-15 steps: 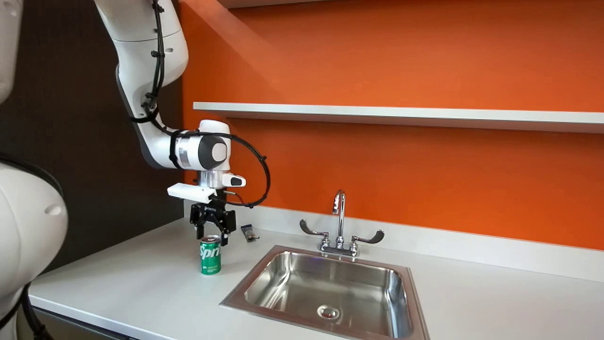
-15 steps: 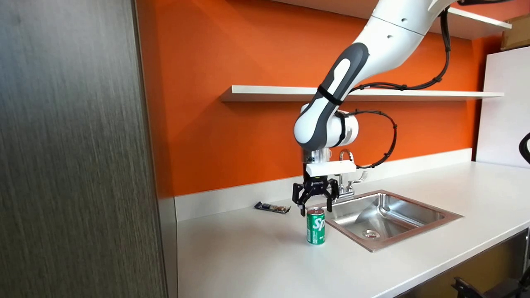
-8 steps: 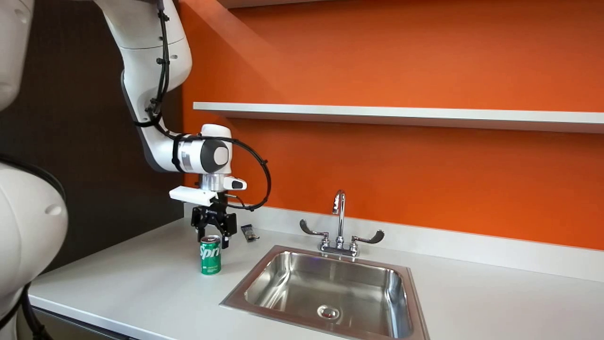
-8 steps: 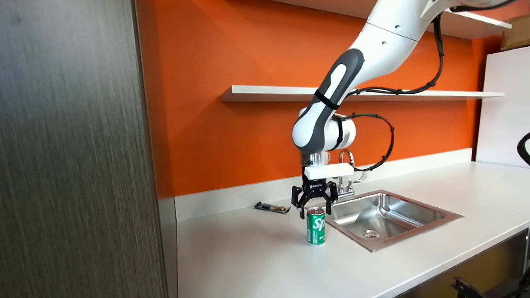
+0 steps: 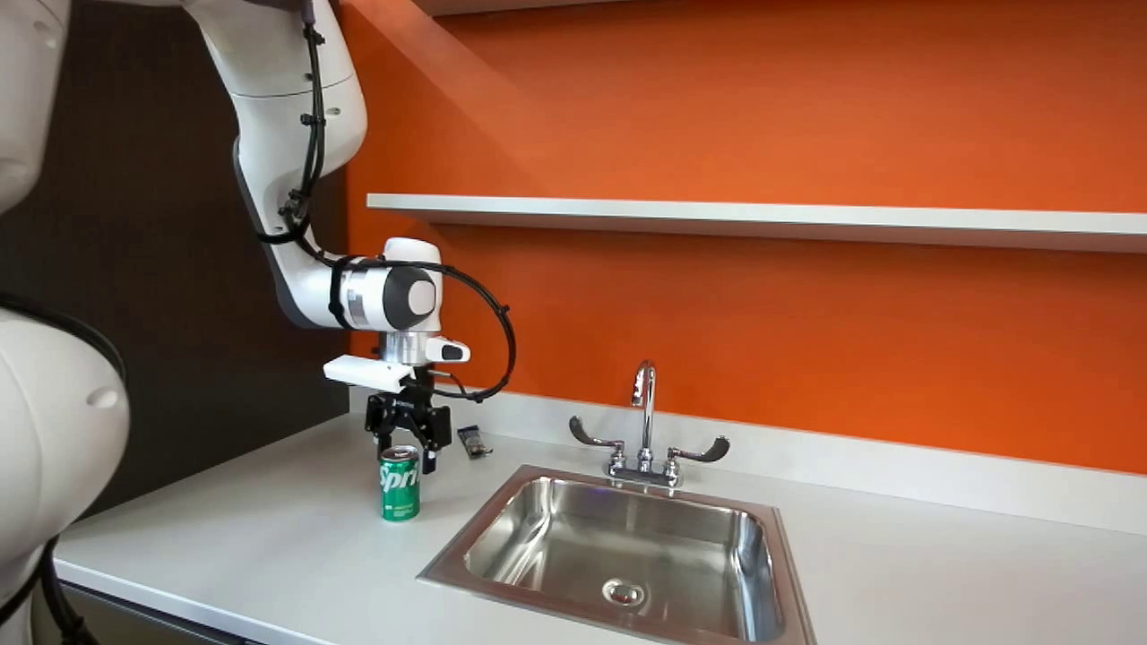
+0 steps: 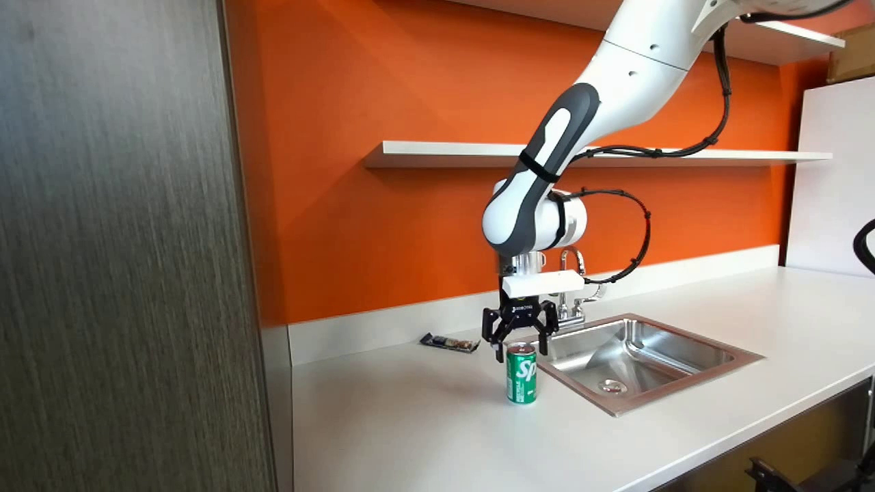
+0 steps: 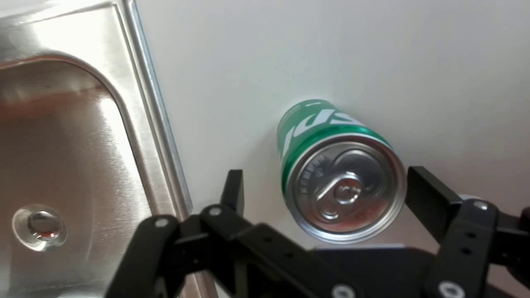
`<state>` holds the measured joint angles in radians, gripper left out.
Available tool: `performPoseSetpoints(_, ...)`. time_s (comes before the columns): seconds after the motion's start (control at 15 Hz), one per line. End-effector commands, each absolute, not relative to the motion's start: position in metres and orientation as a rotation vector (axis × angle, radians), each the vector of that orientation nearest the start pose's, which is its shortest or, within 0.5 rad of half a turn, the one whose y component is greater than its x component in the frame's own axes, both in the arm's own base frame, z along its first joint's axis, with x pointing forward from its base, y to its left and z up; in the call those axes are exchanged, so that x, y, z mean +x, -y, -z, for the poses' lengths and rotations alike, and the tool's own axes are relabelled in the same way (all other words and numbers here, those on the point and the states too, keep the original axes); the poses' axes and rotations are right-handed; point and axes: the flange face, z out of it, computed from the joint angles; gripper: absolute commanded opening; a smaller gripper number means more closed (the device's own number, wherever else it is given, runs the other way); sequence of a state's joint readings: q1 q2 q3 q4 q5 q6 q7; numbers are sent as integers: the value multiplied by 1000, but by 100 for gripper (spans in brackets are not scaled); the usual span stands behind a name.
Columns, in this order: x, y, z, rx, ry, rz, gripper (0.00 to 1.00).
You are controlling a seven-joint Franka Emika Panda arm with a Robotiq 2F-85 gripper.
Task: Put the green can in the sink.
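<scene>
The green can stands upright on the white counter beside the sink, seen in both exterior views. My gripper is above it, pointing down, with its fingertips around the height of the can's top. In the wrist view the gripper is open. The can's silvery top shows between the fingers, with a gap to the left finger and very close to the right finger; I cannot tell whether that one touches. The steel sink holds nothing visible; its rim is at the left in the wrist view.
A chrome faucet with two handles stands at the sink's back rim. A small wrapped bar lies behind the can near the backsplash. A white shelf runs along the orange wall. A dark panel borders the counter.
My gripper has moved down a little over the can, mostly in the earlier half second, and stays open. The can has not moved.
</scene>
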<state>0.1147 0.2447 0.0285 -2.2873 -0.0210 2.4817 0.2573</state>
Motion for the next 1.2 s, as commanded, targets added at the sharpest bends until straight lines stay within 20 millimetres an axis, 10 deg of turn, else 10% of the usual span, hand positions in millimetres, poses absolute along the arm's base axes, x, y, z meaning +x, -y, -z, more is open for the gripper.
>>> performPoseSetpoints(0.0, 525, -78, -243, -3178, -180, -115, 100)
performPoseSetpoints(0.47, 523, -81, -241, -3183, -176, -179, 100)
performPoseSetpoints(0.53, 523, -81, -241, -3182, -176, -180, 75)
performPoseSetpoints(0.87, 528, -86, -241, -3174, -159, -135, 40)
performPoseSetpoints(1.13, 529, -87, -244, -3170, -162, -105, 38)
